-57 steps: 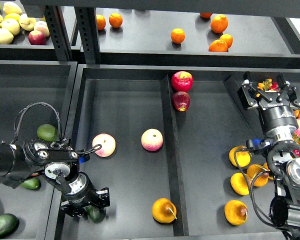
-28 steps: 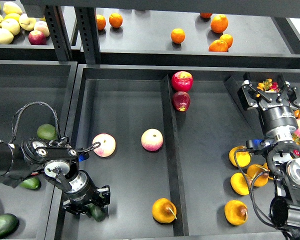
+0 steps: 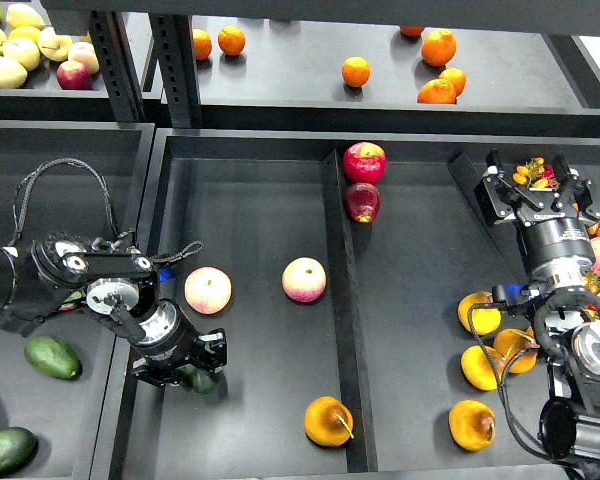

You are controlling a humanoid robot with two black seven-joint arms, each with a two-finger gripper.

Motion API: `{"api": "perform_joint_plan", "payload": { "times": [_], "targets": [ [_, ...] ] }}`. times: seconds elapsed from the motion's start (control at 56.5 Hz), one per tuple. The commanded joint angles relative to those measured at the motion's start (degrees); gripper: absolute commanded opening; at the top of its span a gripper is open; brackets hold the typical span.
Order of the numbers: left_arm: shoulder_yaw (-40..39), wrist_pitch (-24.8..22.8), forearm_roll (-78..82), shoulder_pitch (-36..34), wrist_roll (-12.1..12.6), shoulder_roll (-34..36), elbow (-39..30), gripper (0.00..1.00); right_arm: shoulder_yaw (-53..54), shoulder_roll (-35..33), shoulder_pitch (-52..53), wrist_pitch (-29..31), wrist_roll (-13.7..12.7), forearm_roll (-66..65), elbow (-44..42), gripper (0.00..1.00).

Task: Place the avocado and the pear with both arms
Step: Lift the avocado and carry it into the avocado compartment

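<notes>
My left gripper (image 3: 185, 368) is shut on a dark green avocado (image 3: 203, 381), just inside the left wall of the middle tray (image 3: 260, 175). Only the avocado's lower right part shows under the fingers. A golden pear (image 3: 327, 421) with a thin brown stem lies at the front of the same compartment, to the right of the gripper. My right gripper (image 3: 537, 192) is open and empty, high over the right compartment. More golden pears (image 3: 479, 366) lie below it beside the right arm.
Two pink-yellow apples (image 3: 208, 290) (image 3: 304, 279) lie in the left compartment, and two red apples (image 3: 364, 161) by the divider (image 3: 340, 300). Loose avocados (image 3: 52, 356) lie in the left tray. Oranges (image 3: 356, 71) and pale fruits (image 3: 20, 50) sit on the back shelf.
My left gripper has moved up and right with the avocado, further into the middle tray. The right arm has barely moved.
</notes>
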Motion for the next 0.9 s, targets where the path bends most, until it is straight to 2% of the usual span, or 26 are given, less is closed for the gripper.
{"api": "perform_joint_plan", "payload": {
  "times": [0.0,0.283,0.407,0.884],
  "targets": [
    [0.0,0.0,-0.3,-3.0,0.0,3.1,0.1,0.28,0.0,0.0,-0.1,0.0,0.0,0.0,0.0,1.0],
    [0.0,0.0,1.0,-3.5,0.0,14.5,-0.5,0.28,-0.3,0.0,-0.1,0.0,0.0,0.0,0.0,1.0],
    [0.0,0.0,1.5,-2.6,0.0,17.4,-0.4,0.29,-0.4,0.0,0.0,0.0,0.0,0.0,0.0,1.0],
    [0.3,0.0,3.0,3.5,0.0,18.9,1.3,0.29,-0.6,0.0,0.0,0.0,0.0,0.0,0.0,1.0]
  ]
}}
